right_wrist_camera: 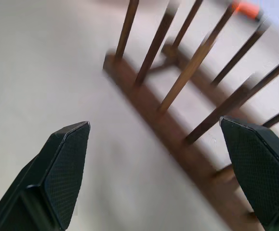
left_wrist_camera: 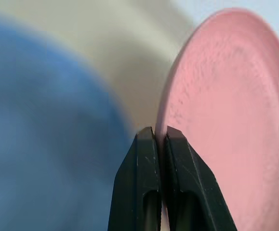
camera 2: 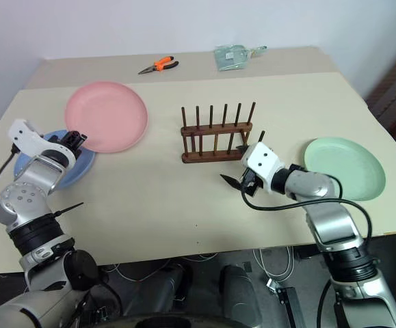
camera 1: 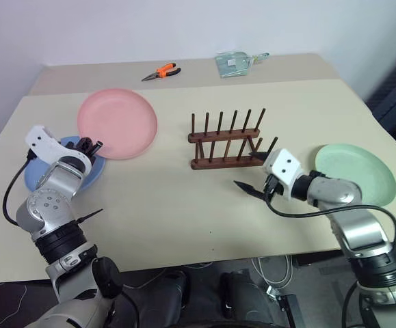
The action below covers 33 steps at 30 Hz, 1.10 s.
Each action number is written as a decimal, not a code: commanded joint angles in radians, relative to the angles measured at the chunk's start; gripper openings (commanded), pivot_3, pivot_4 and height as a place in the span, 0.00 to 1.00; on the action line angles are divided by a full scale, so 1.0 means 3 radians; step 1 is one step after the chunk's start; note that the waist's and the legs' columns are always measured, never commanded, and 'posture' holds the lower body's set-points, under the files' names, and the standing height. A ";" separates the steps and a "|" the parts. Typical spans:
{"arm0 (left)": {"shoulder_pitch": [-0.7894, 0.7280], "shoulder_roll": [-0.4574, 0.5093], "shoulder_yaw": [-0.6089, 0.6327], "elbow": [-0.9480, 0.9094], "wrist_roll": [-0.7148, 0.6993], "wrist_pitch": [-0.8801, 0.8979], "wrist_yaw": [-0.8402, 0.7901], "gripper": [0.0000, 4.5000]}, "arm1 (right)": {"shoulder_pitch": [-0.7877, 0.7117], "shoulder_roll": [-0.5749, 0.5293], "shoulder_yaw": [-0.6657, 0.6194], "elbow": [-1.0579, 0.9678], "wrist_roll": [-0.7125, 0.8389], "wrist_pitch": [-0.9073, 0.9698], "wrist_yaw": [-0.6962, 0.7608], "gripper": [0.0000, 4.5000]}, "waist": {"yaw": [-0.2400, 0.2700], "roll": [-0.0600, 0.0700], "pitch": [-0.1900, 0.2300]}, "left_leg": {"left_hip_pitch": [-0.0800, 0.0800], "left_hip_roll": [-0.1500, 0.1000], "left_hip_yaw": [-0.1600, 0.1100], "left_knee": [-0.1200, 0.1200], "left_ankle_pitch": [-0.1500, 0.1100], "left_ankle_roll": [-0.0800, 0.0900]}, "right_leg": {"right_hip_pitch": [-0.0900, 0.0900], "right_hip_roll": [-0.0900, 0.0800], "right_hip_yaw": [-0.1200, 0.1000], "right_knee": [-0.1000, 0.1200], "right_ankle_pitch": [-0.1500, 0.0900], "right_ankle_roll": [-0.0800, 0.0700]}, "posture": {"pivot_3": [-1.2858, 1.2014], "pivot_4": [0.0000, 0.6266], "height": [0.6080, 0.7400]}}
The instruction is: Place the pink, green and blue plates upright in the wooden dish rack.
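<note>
pink plate (left_wrist_camera: 226, 110): matt, finely grained surface, clamped in the left end effector (left_wrist_camera: 160, 139). blue plate (left_wrist_camera: 38, 144) beside it: matt. dish rack (right_wrist_camera: 187, 91) ahead of the right end effector (right_wrist_camera: 161, 159): dark wood; finger pads (right_wrist_camera: 69, 163): textured black. desk (camera 1: 184, 212): smooth, matt.

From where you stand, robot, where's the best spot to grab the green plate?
Probably the raised rim of the green plate, on the edge nearest the right pincer. The plate lies flat on the table, so only the thin rim offers a hold. The pincer is open and beside the rack, so it would come in from that side.
</note>
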State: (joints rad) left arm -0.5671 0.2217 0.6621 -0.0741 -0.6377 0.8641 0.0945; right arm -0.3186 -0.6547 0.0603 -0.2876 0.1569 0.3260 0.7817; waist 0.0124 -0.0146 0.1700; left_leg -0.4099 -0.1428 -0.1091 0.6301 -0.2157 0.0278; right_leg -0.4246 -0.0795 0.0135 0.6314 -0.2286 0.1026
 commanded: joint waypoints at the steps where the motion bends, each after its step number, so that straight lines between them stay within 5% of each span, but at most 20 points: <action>1: -0.0125 0.0129 -0.0395 -0.0285 0.0053 -0.0182 -0.0228 0.00 | -0.0339 0.0007 -0.0031 -0.0277 0.0020 -0.0050 -0.0018 0.98 | 0.0001 0.0000 0.0000 | 0.0000 0.0000 0.0000 0.0000 0.0000 0.0000 | 0.0000 0.0000 0.0000 0.0000 0.0000 0.0000 | 0.52 0.24 0.90; 7: -0.0602 0.0115 -0.1024 -0.0445 0.0152 -0.0217 -0.0331 0.00 | -0.1006 0.0114 0.0450 -0.0049 -0.0614 -0.0644 -0.0112 0.98 | 0.0012 -0.0003 0.0001 | -0.0002 0.0000 -0.0001 0.0000 0.0001 -0.0002 | -0.0001 -0.0001 -0.0002 -0.0002 0.0000 -0.0001 | 0.52 0.24 0.90; 14: -0.0955 -0.0260 -0.1378 -0.0657 0.0052 -0.0093 -0.0211 0.00 | -0.1660 0.0133 0.0914 0.1077 -0.1743 -0.1624 -0.0632 0.98 | -0.0008 -0.0003 0.0001 | -0.0002 -0.0004 0.0004 -0.0002 0.0013 -0.0019 | -0.0003 -0.0002 0.0003 -0.0003 0.0002 0.0002 | 0.52 0.24 0.90; 17: -0.0913 -0.0297 -0.1385 -0.0708 -0.0002 -0.0030 -0.0176 0.00 | -0.1747 0.0131 0.0934 0.1343 -0.1990 -0.1781 -0.0831 0.79 | -0.0012 -0.0003 0.0002 | -0.0002 -0.0002 0.0005 -0.0007 0.0016 -0.0024 | -0.0009 0.0002 0.0007 0.0001 0.0001 0.0001 | 0.52 0.24 0.90; 22: -0.0806 -0.0290 -0.1381 -0.0744 -0.0025 0.0010 -0.0189 0.00 | -0.1684 0.0118 0.0906 0.1421 -0.2193 -0.1924 -0.0938 0.22 | -0.0005 -0.0003 0.0002 | -0.0002 0.0000 0.0005 -0.0007 0.0018 -0.0026 | -0.0010 0.0003 0.0008 0.0003 0.0001 0.0000 | 0.52 0.24 0.90; 24: -0.0816 -0.0366 -0.1267 -0.0719 -0.0131 -0.0040 -0.0161 0.16 | -0.1655 0.0132 0.0884 0.1404 -0.2234 -0.1945 -0.0972 0.01 | -0.0002 -0.0003 0.0002 | -0.0002 -0.0001 0.0005 -0.0006 0.0018 -0.0026 | -0.0009 0.0003 0.0007 0.0003 0.0001 0.0000 | 0.52 0.24 0.90; 29: -0.0903 -0.0388 -0.0975 -0.0581 -0.0154 -0.0299 -0.0017 0.67 | -0.1568 0.0136 0.0760 0.1287 -0.2228 -0.1935 -0.1054 0.00 | 0.0003 -0.0005 0.0003 | -0.0002 -0.0002 0.0004 -0.0003 0.0017 -0.0026 | -0.0007 0.0002 0.0006 0.0002 0.0002 0.0001 | 0.52 0.24 0.90; 33: -0.0618 0.0176 -0.1231 -0.0391 0.0439 -0.0685 -0.0328 0.67 | -0.1342 0.0096 0.0321 0.1105 -0.1767 -0.1725 -0.0982 0.00 | -0.0015 -0.0003 0.0002 | -0.0002 -0.0001 0.0005 -0.0009 0.0018 -0.0027 | -0.0010 0.0004 0.0009 0.0003 0.0002 0.0000 | 0.52 0.24 0.90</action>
State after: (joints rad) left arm -0.7829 0.2343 0.3217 -0.1960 -0.5754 0.7176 0.0404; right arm -0.7195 -0.6111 0.2466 0.1044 -0.4494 -0.2177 0.4879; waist 0.0080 -0.0155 0.1708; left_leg -0.4103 -0.1432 -0.1074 0.6272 -0.2102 0.0196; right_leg -0.4277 -0.0782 0.0168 0.6324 -0.2281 0.1026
